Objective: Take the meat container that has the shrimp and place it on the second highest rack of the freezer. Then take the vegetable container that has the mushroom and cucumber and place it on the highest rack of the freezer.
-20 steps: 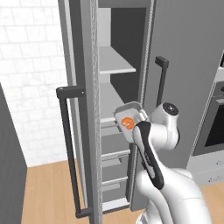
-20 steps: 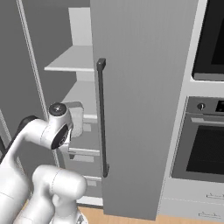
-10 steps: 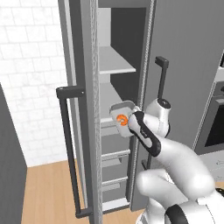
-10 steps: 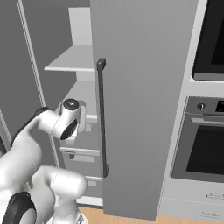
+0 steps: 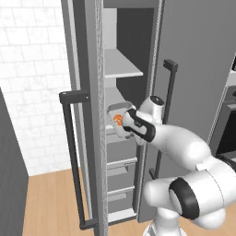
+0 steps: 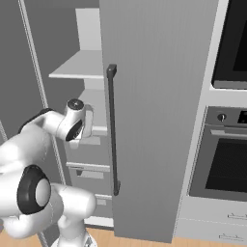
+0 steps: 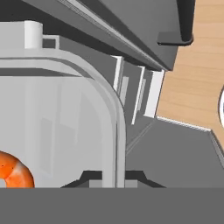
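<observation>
The meat container [image 5: 117,120] is a clear tray with the orange shrimp [image 5: 117,121] inside. My gripper [image 5: 126,127] is shut on its near rim and holds it inside the open freezer [image 5: 131,37], at the level of the lower shelf [image 6: 98,112], just above the grey drawers [image 5: 120,168]. Whether the tray rests on that shelf I cannot tell. The highest rack [image 5: 122,70] is bare above it. In the hand view the fingertips [image 7: 92,177] pinch the tray's rim [image 7: 117,131], and the shrimp [image 7: 12,171] lies at lower left. The vegetable container is out of view.
The freezer's open door [image 5: 83,115], with its dark bar handle [image 5: 70,156], stands left of the arm. A closed grey door [image 6: 154,96] with a long handle [image 6: 112,130] is right of the opening. A black-fronted oven [image 6: 226,164] stands further right.
The arm has stretched forward and carried the shrimp tray from in front of the opening into the freezer at the lower shelf's level. The grip stayed shut.
</observation>
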Controlling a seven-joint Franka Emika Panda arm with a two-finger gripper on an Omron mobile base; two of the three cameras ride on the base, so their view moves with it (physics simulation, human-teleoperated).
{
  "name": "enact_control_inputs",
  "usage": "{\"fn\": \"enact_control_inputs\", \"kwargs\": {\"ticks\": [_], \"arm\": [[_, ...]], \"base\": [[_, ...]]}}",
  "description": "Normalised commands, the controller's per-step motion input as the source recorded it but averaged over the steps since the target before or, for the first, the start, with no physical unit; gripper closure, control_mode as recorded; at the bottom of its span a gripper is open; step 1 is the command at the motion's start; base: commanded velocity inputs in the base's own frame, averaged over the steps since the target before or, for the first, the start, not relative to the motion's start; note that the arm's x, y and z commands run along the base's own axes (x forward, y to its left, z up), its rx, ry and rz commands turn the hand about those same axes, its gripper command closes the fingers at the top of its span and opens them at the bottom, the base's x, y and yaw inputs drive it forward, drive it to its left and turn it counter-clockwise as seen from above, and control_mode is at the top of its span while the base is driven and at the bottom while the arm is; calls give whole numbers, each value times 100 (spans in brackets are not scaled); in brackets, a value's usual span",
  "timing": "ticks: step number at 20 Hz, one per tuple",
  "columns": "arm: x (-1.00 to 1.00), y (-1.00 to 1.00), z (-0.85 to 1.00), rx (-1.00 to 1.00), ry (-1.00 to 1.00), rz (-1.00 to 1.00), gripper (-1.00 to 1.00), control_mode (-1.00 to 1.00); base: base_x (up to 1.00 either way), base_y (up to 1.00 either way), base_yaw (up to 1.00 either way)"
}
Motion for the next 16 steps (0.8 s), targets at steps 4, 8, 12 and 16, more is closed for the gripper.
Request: {"fn": "enact_control_inputs", "kwargs": {"ticks": [4, 8, 12, 16], "arm": [[59, 18, 0, 0, 0, -12, 100, -100], [61, 2, 0, 0, 0, -15, 100, -100], [63, 0, 0, 0, 0, -14, 100, -100], [70, 3, 0, 0, 0, -11, 100, -100]], "base": [[0, 0, 0], [0, 0, 0], [0, 0, 0], [0, 0, 0]]}}
